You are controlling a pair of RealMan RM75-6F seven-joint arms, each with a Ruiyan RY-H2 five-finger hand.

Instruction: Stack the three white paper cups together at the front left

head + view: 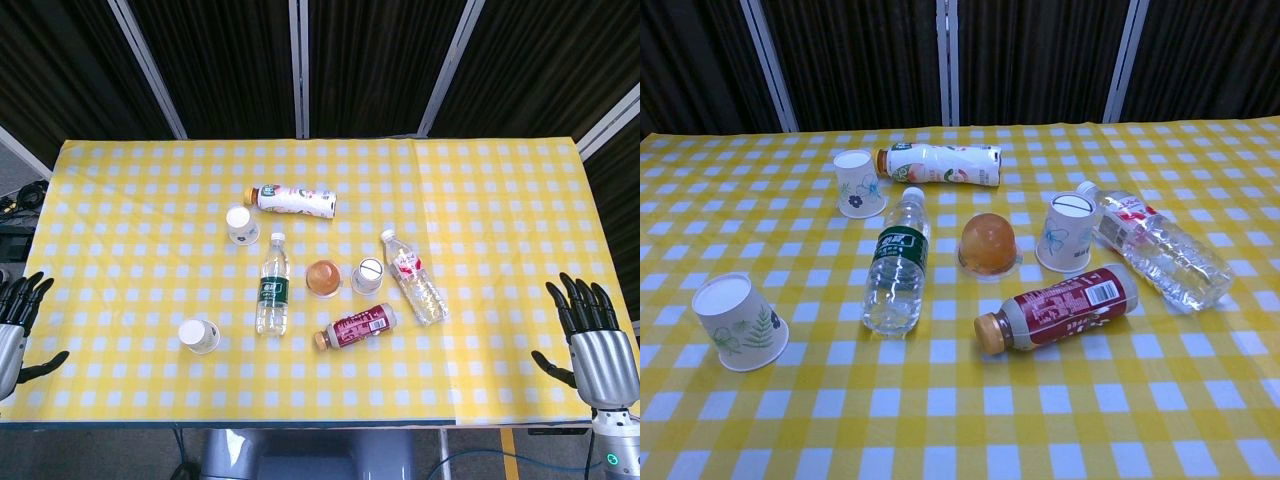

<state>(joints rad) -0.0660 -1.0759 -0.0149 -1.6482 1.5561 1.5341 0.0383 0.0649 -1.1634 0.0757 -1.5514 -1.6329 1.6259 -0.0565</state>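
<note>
Three white paper cups stand upside down on the yellow checked table. One cup (199,336) (740,322) is at the front left, a second cup (242,225) (859,184) is further back beside a lying bottle, and a third cup (368,275) (1069,232) is in the middle right. My left hand (18,325) is at the table's left edge, fingers spread, holding nothing. At the right edge my right hand (590,335) is likewise spread and empty. Neither hand shows in the chest view.
A green-labelled water bottle (272,285) lies mid-table, a white drink bottle (295,200) at the back, a clear bottle (413,277) at the right, a red-labelled bottle (355,327) in front. An orange jelly cup (324,277) sits beside the third cup.
</note>
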